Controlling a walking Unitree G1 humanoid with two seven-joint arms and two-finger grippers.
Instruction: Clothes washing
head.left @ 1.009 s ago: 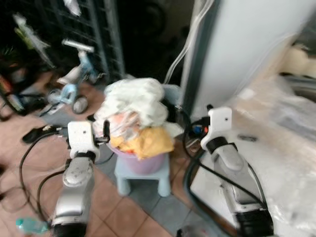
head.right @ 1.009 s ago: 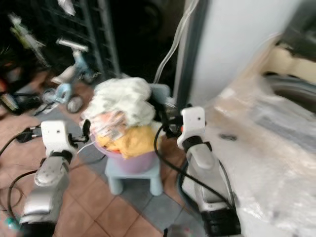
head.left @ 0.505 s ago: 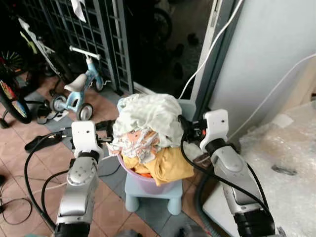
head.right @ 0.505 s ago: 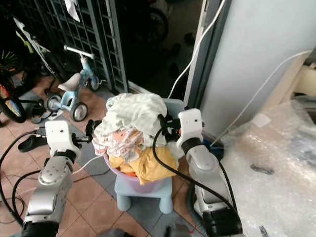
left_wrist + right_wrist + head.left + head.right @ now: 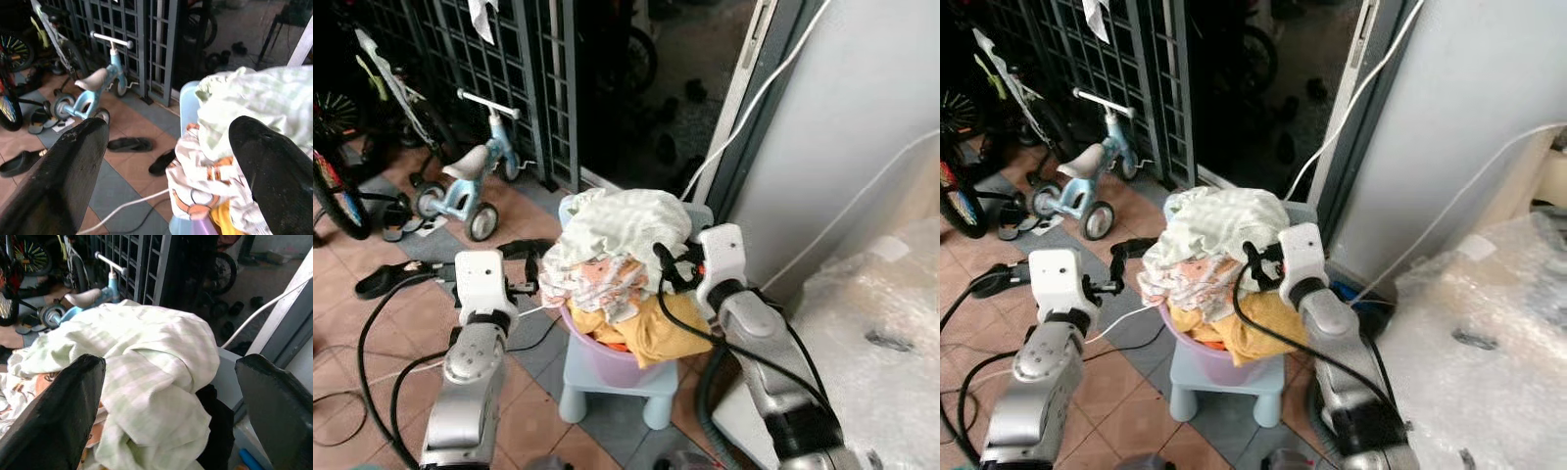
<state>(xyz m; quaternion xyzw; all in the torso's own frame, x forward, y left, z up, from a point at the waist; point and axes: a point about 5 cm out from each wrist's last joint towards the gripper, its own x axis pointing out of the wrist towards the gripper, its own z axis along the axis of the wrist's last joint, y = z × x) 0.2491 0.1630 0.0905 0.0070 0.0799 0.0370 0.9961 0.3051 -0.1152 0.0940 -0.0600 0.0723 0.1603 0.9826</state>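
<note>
A heap of laundry fills a purple basin [image 5: 603, 354] on a pale blue stool [image 5: 607, 390]. A pale green checked cloth [image 5: 625, 223] lies on top, over a white and orange printed garment [image 5: 607, 279] and a yellow one [image 5: 651, 328]. My left gripper [image 5: 530, 269] is open beside the heap's left side, its fingertips [image 5: 63, 181] spread wide and holding nothing. My right gripper [image 5: 668, 270] is open against the heap's right side. In the right wrist view the green cloth [image 5: 146, 357] lies between its fingers [image 5: 54, 416].
A blue child's tricycle [image 5: 470, 171] and a metal gate [image 5: 509, 69] stand behind on the left. Slippers [image 5: 382, 281] and cables lie on the tiled floor. A white wall [image 5: 862, 117] rises on the right, with a bubble-wrapped surface [image 5: 881, 333] below it.
The head camera swung left off the bubble-wrapped surface and sharpened, centring the heap. My right gripper has closed in on the heap's right side. The left arm has moved too.
</note>
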